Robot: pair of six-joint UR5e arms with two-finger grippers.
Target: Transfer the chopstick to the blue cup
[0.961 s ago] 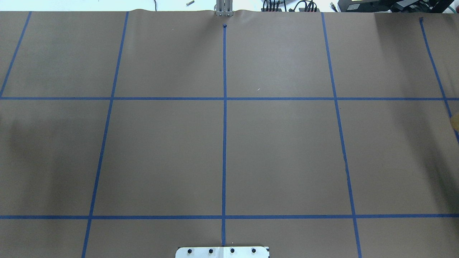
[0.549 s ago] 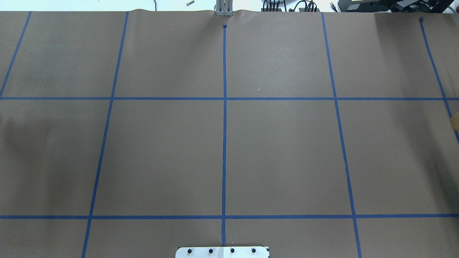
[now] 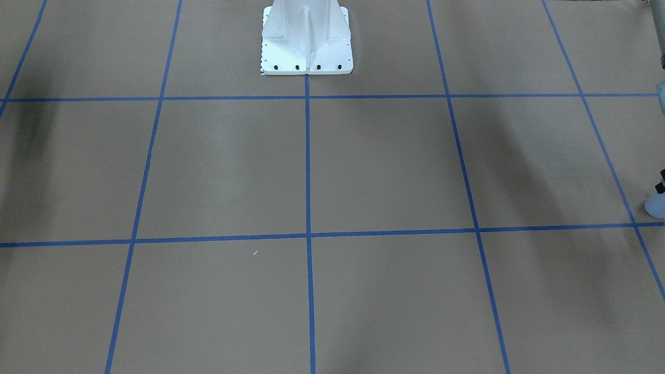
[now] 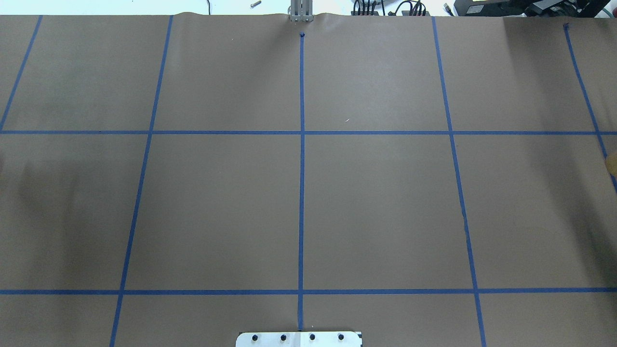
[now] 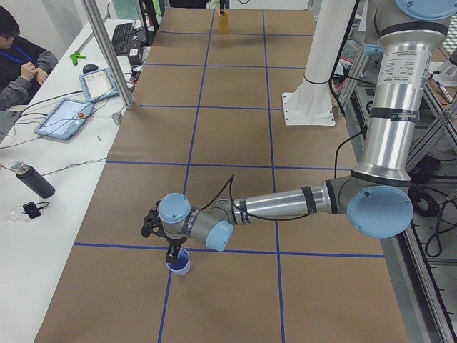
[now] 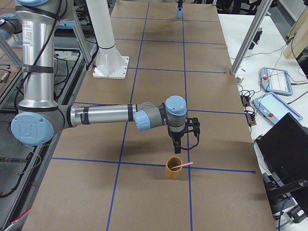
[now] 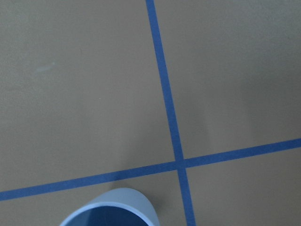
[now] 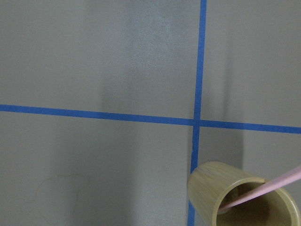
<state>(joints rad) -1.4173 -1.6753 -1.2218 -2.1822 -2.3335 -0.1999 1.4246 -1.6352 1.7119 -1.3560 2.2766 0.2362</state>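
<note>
The left gripper (image 5: 173, 251) is held over the round blue plastic cup (image 5: 178, 266), the right gripper (image 6: 176, 150) above the tan bamboo cup (image 6: 173, 170), in which the slim pink chopstick (image 6: 183, 165) is leaned. Whether the fingers (image 6: 175, 143) are spread cannot be told.

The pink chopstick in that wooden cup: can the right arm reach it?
Probably yes: the right gripper hangs just above the wooden cup, the chopstick leans out over the rim, and nothing lies between them.
</note>
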